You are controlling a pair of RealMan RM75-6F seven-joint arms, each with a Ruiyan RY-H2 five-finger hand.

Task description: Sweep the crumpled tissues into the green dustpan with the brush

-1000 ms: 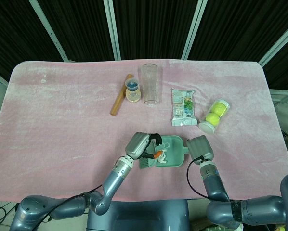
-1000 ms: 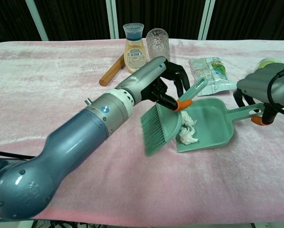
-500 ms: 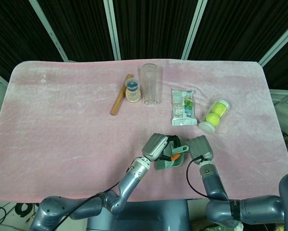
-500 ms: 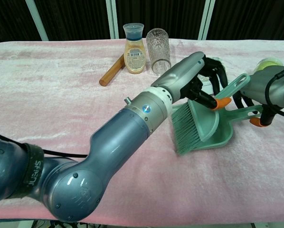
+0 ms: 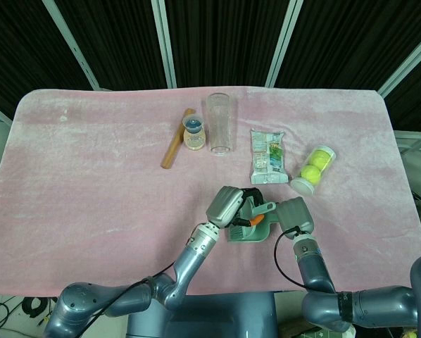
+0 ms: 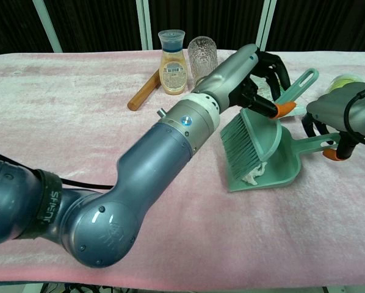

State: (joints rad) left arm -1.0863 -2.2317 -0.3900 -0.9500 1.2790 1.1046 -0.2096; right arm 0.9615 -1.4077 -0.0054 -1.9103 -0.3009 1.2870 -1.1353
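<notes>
A crumpled tissue lies in the green dustpan, at its near open edge, with the brush bristles touching it from above. The dustpan sits on the near middle of the worktop, its handle pointing right. The left hand grips the brush by its handle, fingers closed round it. The right hand holds the dustpan handle, fingers wrapped over it.

Farther back stand a small bottle and a clear glass, with a wooden stick lying left of the bottle. To the right lie a snack packet and a tube of yellow balls.

A pink, plush cloth covers the worktop. Behind it hang black curtains crossed by pale metal bars.
</notes>
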